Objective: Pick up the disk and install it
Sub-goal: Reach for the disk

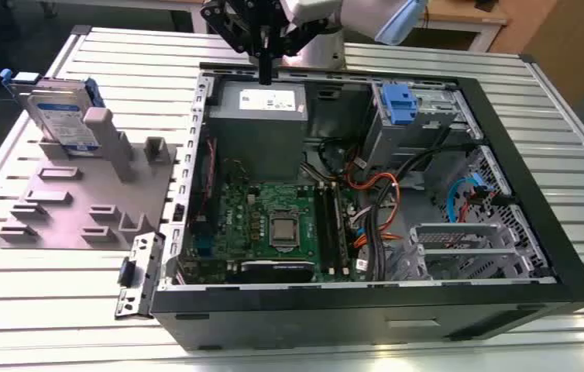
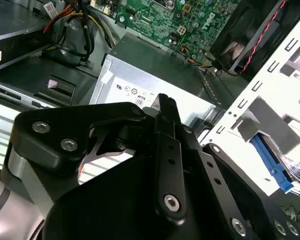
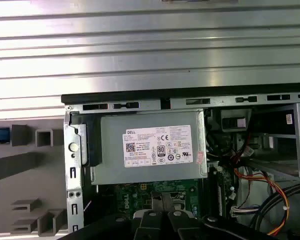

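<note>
Disk (image 1: 60,108) upright in grey fixture (image 1: 75,213), hand (image 1: 266,77) pinched closed and empty above power supply (image 1: 259,128), well apart

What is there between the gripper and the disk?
In the exterior view, the case wall and a strip of bare table lie between the gripper and the disk.

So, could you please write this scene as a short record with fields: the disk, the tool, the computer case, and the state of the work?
disk: stands upright in the grey fixture, outside the case, on the exterior view's left
tool: shut and empty, above the power supply, apart from the disk
computer case: open, lying on the slatted table, motherboard visible
state of work: disk not yet picked up
</note>
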You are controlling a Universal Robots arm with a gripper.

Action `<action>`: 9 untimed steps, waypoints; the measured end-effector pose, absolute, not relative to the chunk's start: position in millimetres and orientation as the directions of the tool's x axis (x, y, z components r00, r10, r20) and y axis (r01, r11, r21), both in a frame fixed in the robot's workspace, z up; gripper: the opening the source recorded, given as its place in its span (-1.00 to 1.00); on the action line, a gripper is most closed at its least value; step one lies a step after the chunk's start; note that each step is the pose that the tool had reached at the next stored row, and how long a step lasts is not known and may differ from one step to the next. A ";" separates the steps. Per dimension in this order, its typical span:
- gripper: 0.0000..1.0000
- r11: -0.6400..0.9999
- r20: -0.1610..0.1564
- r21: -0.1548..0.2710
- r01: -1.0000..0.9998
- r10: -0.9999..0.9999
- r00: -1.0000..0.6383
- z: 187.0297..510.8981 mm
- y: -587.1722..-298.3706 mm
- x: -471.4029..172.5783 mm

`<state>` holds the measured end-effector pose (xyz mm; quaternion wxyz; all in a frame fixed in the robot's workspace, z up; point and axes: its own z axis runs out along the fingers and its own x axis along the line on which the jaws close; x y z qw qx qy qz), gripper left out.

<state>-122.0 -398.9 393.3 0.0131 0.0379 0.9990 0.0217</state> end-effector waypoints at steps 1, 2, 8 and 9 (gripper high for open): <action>-0.79 0.996 -0.024 0.044 0.075 0.076 -0.997 393.3 -398.9 -121.9; -0.79 0.996 -0.024 0.044 0.075 0.076 -0.997 393.3 -398.9 -122.0; -0.79 0.996 -0.024 0.044 0.075 0.076 -0.997 393.3 -398.9 -123.4; -0.79 0.996 -0.024 0.044 0.075 0.076 -0.997 393.3 -399.0 -124.0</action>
